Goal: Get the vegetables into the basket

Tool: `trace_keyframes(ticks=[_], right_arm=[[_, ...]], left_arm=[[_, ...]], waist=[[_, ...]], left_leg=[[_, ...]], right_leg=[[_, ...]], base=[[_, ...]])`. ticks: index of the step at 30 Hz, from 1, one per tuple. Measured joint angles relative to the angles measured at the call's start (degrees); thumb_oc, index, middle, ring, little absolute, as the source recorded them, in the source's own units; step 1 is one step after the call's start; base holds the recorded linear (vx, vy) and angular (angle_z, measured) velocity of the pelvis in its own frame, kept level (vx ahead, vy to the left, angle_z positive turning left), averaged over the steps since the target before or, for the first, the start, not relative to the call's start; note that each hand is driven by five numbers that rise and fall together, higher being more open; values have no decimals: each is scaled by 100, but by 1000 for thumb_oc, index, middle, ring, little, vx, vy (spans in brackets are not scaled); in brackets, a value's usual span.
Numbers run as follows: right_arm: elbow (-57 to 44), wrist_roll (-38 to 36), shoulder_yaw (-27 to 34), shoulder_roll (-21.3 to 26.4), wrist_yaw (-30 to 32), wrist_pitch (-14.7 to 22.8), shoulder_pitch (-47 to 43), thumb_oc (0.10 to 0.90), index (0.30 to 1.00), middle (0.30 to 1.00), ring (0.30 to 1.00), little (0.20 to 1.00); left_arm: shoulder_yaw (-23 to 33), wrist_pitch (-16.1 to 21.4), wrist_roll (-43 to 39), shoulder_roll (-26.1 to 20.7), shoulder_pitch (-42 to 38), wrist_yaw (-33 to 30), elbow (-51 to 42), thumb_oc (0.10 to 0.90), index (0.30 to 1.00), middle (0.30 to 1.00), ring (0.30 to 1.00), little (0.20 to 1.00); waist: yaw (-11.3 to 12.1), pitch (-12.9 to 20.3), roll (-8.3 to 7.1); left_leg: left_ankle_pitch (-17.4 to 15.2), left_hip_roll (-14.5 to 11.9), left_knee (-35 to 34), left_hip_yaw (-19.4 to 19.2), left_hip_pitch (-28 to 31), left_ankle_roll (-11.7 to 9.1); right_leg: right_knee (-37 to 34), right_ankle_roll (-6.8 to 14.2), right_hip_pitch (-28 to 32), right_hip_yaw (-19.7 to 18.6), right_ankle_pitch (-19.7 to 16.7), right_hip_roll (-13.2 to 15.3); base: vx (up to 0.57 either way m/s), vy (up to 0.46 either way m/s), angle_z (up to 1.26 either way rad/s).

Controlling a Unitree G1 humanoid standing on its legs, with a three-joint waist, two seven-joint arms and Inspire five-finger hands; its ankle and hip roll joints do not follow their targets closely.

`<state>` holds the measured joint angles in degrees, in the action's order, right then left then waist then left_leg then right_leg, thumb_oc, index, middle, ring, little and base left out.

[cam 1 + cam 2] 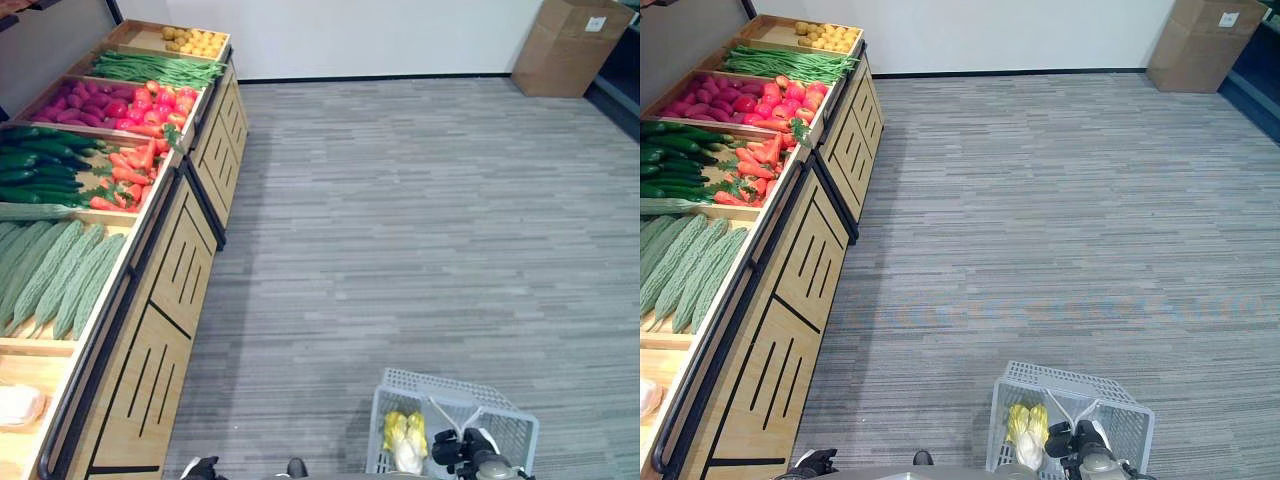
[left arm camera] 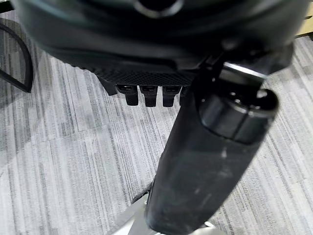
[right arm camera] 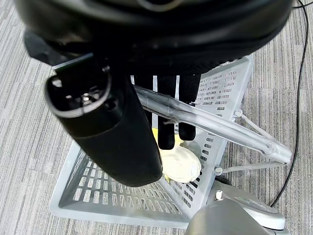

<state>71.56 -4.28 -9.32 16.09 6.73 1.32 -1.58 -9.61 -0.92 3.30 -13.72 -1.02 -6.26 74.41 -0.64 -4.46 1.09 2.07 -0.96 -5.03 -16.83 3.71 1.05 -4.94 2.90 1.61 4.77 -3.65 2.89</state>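
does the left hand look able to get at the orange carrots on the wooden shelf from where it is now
Probably not yet: the left hand hangs low over grey floor, while the orange carrots lie well ahead on the wooden shelf. Nothing blocks the way.

Setting: shop-style produce area. Long wooden display stand [image 1: 150, 330] with compartments of orange carrots [image 1: 125, 175], dark green cucumbers [image 1: 40, 165], pale green bitter gourds [image 1: 55, 275]; grey carpet floor [image 1: 420, 220]; white plastic shopping basket [image 1: 455, 405].

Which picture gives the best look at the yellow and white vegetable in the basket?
The right wrist view: the vegetable lies close below the right hand. Both eye views show it small in the white basket at the bottom edge.
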Motion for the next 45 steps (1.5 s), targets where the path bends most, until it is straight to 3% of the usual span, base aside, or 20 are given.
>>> trace_keyframes(ticks=[17,30,36,40,41,43,45], right_arm=[[-8,57,-13,-8,-62,25,-45,400,300,300,300,300],[-8,-5,77,15,-146,100,-173,400,300,300,300,300],[-152,-120,399,27,-134,139,-466,400,300,300,300,300],[-406,-132,375,21,-99,204,-701,400,300,300,300,300],[-460,-134,323,-2,-95,213,-700,400,300,300,300,300],[-479,-206,228,-2,-96,213,-722,400,300,300,300,300],[-548,-265,177,-8,-118,210,-770,400,300,300,300,300]], left_arm=[[-95,19,3,-37,-45,-8,-21,900,1000,1000,1000,1000],[-63,91,-12,-62,-85,5,-57,900,1000,1000,1000,1000],[235,110,-338,-79,-276,-9,38,900,1000,1000,1000,1000],[251,93,-446,-124,-375,-63,33,900,1000,1000,1000,1000],[247,85,-448,-158,-378,-101,32,900,1000,1000,1000,1000],[232,83,-455,-170,-378,-121,-40,900,1000,1000,1000,1000],[229,76,-462,-179,-401,-119,-38,900,1000,1000,1000,1000]], waist=[[-3,-28,-18],[0,-310,-62],[-7,-766,-91],[75,-1081,-182],[128,-1098,-257],[182,-1135,-289],[162,-1189,-316]], left_leg=[[1,2,0,58,-97,1],[-86,77,0,84,-148,27],[-165,183,82,-7,-217,255],[-375,239,345,-230,-188,426],[-462,289,431,-258,-150,483],[-591,354,475,-275,-102,547],[-581,368,474,-293,-76,509]], right_leg=[[-25,5,-67,60,7,6],[22,37,-129,40,19,58],[1171,129,-712,71,363,248],[3089,212,-1657,148,484,463],[3491,269,-1872,169,669,571],[3649,296,-2019,171,693,610],[3169,309,-2095,131,705,535]], base=[[-5,6,1],[28,101,-1],[53,239,-6],[46,79,-26],[107,46,0],[82,-13,-7],[123,-96,-4]])
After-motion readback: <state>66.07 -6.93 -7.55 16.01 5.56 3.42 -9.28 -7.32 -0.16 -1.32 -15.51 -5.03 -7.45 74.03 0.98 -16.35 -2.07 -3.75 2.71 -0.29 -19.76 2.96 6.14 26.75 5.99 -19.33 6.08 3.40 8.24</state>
